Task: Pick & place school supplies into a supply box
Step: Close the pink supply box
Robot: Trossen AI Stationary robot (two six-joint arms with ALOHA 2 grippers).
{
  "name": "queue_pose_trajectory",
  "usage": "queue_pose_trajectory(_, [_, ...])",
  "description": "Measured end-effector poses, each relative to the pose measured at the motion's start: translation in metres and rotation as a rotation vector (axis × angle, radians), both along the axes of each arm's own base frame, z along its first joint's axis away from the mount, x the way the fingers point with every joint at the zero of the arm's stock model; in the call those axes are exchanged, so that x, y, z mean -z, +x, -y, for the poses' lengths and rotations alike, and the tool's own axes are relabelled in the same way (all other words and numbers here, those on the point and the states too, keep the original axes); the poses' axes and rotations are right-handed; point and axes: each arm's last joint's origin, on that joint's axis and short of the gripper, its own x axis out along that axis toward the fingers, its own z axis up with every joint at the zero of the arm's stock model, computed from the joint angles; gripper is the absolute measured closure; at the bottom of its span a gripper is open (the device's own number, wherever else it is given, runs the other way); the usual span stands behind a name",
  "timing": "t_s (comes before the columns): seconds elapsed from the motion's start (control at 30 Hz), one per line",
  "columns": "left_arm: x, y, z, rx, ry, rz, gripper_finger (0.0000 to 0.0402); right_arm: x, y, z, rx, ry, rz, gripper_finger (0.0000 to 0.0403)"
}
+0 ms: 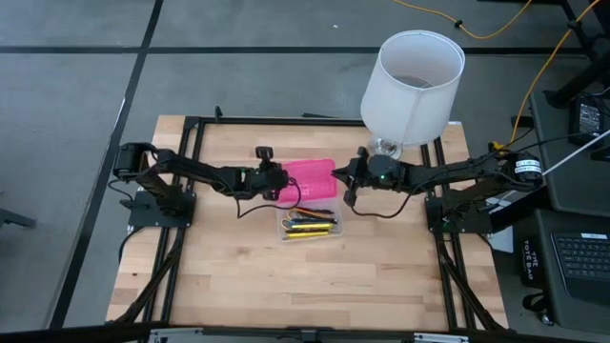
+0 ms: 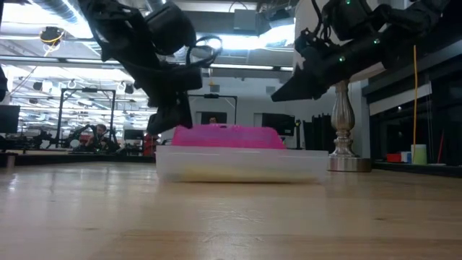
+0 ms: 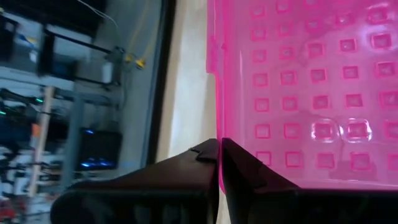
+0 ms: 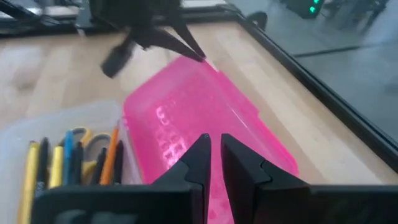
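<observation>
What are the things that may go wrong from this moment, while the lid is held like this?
The left gripper is shut on only the edge of the pink lid, so the lid may slip out and fall. The pens and scissors already lie in the clear base; one sticking up might stop the lid closing. The right gripper hovers near the lid's other end and might bump it.

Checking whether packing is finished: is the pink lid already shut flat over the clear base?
No. In the high view the pink lid is still held up by the left gripper, leaving the pens uncovered.
</observation>
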Motion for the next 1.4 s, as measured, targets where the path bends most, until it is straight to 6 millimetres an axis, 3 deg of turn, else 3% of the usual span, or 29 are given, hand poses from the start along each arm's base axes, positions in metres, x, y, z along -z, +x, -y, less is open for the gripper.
queue_pose_trajectory(0.43, [-0.006, 0.003, 0.028, 0.011, 0.178, -0.013, 0.0398, 0.022, -0.017, -0.002, 0.113, 0.154, -0.256, 0.0360])
queue_pose_trajectory(0.8, [-0.013, 0.008, 0.049, 0.039, 0.241, 0.060, 0.0398, 0.035, -0.025, 0.002, 0.230, 0.089, -0.402, 0.0375])
queue_pose_trajectory(0.97, [-0.014, 0.008, 0.057, 0.062, 0.241, 0.072, 0.0398, 0.044, -0.021, 0.003, 0.229, 0.088, -0.420, 0.0397])
queue_pose_trajectory(1.13, [-0.017, 0.009, 0.068, 0.098, 0.269, 0.087, 0.0398, 0.048, -0.020, 0.009, 0.234, 0.105, -0.421, 0.0386])
queue_pose_trajectory(1.4, [-0.021, 0.008, 0.088, 0.148, 0.332, 0.077, 0.0398, 0.043, -0.018, 0.028, 0.086, 0.181, -0.342, 0.0393])
